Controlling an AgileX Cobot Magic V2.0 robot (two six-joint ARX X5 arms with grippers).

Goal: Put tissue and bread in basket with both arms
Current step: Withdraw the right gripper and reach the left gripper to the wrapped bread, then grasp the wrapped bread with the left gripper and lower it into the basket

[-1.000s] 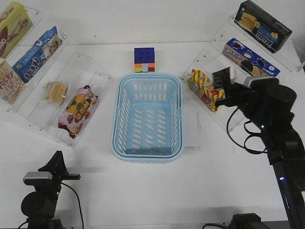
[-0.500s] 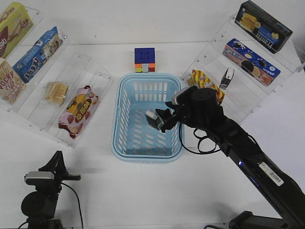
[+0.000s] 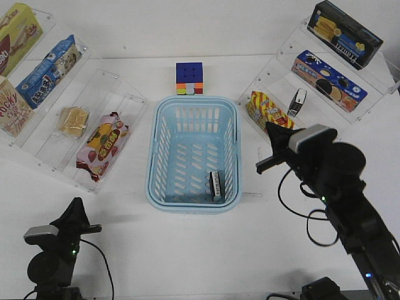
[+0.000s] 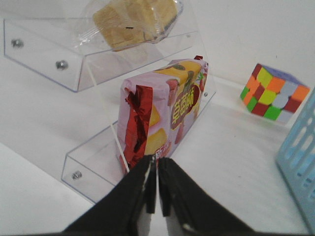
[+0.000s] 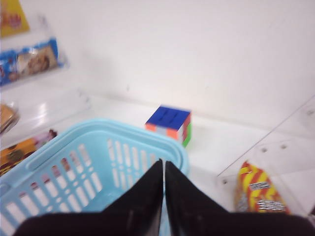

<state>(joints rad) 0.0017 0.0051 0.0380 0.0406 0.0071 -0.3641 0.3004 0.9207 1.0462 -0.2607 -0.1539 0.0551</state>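
Note:
The light-blue basket (image 3: pixel 164 156) stands at the table's middle. A black tissue pack (image 3: pixel 215 185) with a white end lies on its edge inside it, at the near right corner. A second pack like it (image 3: pixel 299 102) leans on the right shelf. The wrapped bread (image 3: pixel 74 120) sits on the left shelf and shows in the left wrist view (image 4: pixel 133 19). My right gripper (image 3: pixel 261 167) is shut and empty, just right of the basket; its wrist view (image 5: pixel 164 166) shows the basket rim (image 5: pixel 74 162). My left gripper (image 3: pixel 76 206) is shut and empty at the near left (image 4: pixel 156 161).
A red-and-yellow snack packet (image 3: pixel 101 144) (image 4: pixel 162 110) lies on the lowest left shelf, just beyond my left fingertips. A colour cube (image 3: pixel 189 78) stands behind the basket. A striped packet (image 3: pixel 267 116) and cookie boxes (image 3: pixel 328 74) fill the right shelves.
My right gripper carried the tissue pack from the right shelf over the basket, let it go inside, then drew back to the right and shut. The left arm barely moved.

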